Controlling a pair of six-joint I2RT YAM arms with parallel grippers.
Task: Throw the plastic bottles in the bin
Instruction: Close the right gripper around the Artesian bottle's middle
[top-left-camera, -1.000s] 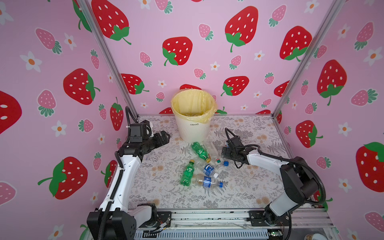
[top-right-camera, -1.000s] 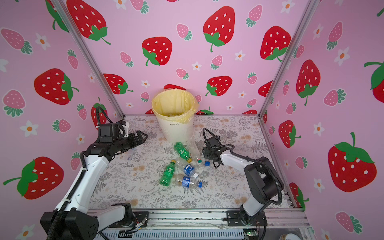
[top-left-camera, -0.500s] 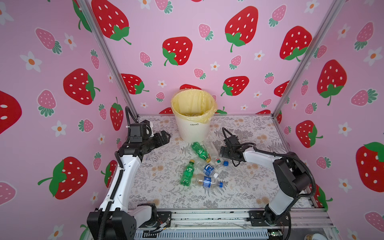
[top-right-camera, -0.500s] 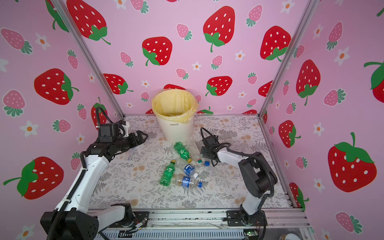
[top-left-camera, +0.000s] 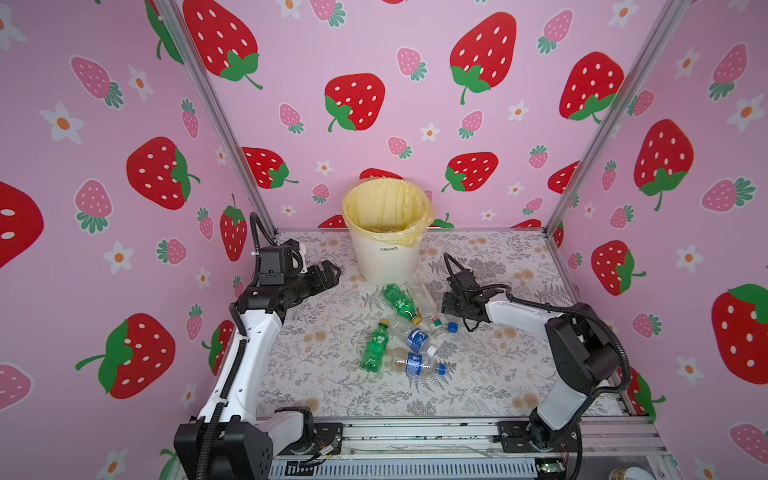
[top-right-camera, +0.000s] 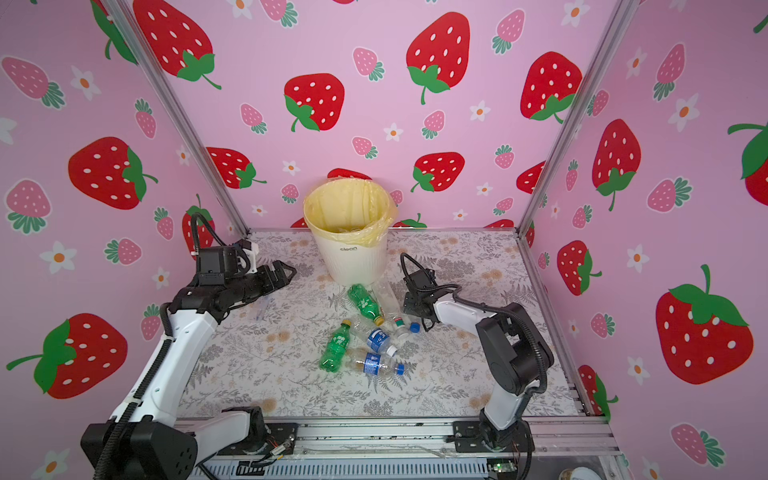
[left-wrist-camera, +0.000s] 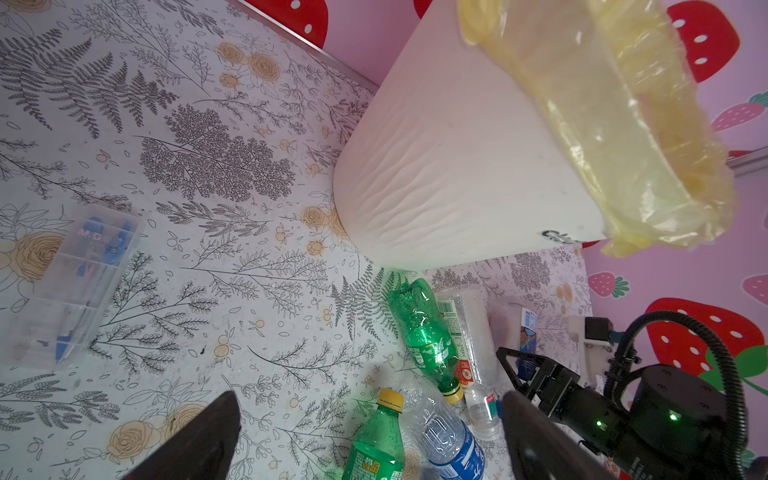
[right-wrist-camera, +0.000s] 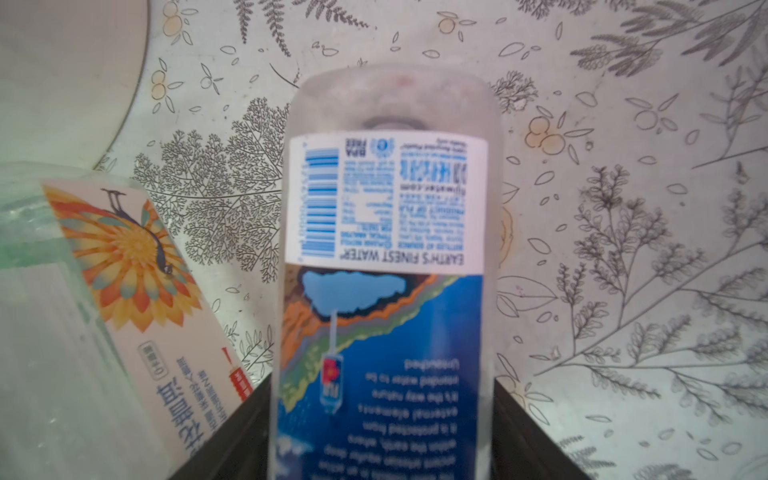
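The bin (top-left-camera: 388, 249) (top-right-camera: 353, 257), white with a yellow liner, stands at the back middle. In front of it lie several plastic bottles: two green ones (top-left-camera: 400, 303) (top-left-camera: 376, 347) and clear ones with blue labels (top-left-camera: 415, 336) (top-left-camera: 415, 365). My right gripper (top-left-camera: 446, 305) (right-wrist-camera: 382, 382) is down among them. Its jaws press both sides of a clear bottle with a blue and white label (right-wrist-camera: 386, 249), whose blue cap (top-left-camera: 453, 327) shows behind it. Left of the bin, my left gripper (top-left-camera: 332, 272) (left-wrist-camera: 370, 397) hangs open and empty above the table.
A clear bottle with a flower label (right-wrist-camera: 124, 291) lies right beside the held one, against a green bottle. A small clear case of blue pens (left-wrist-camera: 70, 282) rests on the table (top-left-camera: 332, 395) under my left arm. Pink strawberry walls close off three sides.
My right gripper has slid left and forward over the bottle with the blue cap and its jaws have narrowed onto it. The left arm has not moved.
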